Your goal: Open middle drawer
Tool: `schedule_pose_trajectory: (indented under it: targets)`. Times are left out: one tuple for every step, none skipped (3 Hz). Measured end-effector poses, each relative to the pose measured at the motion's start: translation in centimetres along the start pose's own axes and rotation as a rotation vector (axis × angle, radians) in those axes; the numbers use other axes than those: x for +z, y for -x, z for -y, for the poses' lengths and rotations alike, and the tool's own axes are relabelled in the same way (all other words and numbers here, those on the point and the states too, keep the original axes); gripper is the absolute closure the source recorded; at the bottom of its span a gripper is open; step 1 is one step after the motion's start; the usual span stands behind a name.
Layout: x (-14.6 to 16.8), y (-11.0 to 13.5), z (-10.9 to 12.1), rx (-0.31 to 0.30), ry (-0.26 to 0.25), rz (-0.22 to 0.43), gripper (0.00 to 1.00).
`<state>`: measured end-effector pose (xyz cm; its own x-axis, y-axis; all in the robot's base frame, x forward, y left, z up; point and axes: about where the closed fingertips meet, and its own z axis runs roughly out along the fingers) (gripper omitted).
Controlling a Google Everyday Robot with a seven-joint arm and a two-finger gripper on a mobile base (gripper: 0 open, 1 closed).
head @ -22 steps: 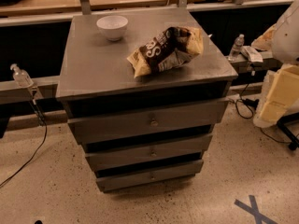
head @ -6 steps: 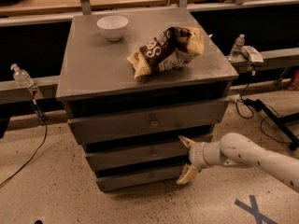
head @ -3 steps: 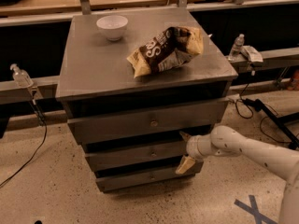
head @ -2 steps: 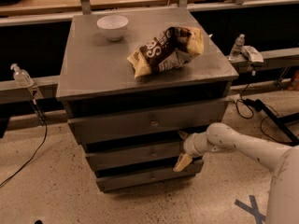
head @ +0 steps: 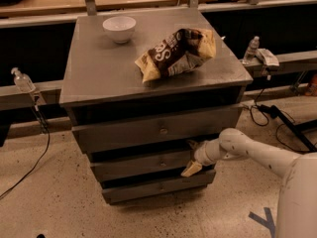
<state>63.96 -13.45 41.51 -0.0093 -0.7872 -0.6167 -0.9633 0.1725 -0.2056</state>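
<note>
Camera view, grey middle drawer (head: 133, 166), round knob (head: 161, 161), gripper (head: 191, 156) at right end, jaws seemingly spread.

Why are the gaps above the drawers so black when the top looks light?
In the camera view, light comes from above: the cabinet top catches it, and its overhang and each drawer front shade the gap below; the middle drawer looks dim grey, and the pale hand, open at that drawer's right end, stands out against the dark.
</note>
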Motion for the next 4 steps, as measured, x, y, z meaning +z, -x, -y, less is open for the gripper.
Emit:
schedule_pose_trajectory:
  targets:
    - [-0.92,-0.10,-1.89,0.019,0.026,0.030,0.37]
    - [-1.40,-0.18,-2.49,0.029,0.030,0.036,0.37]
    - [-1.65,0.01,-2.44,0.029,0.030,0.037,0.37]
    - [-1.65,0.01,-2.44,0.029,0.030,0.037,0.37]
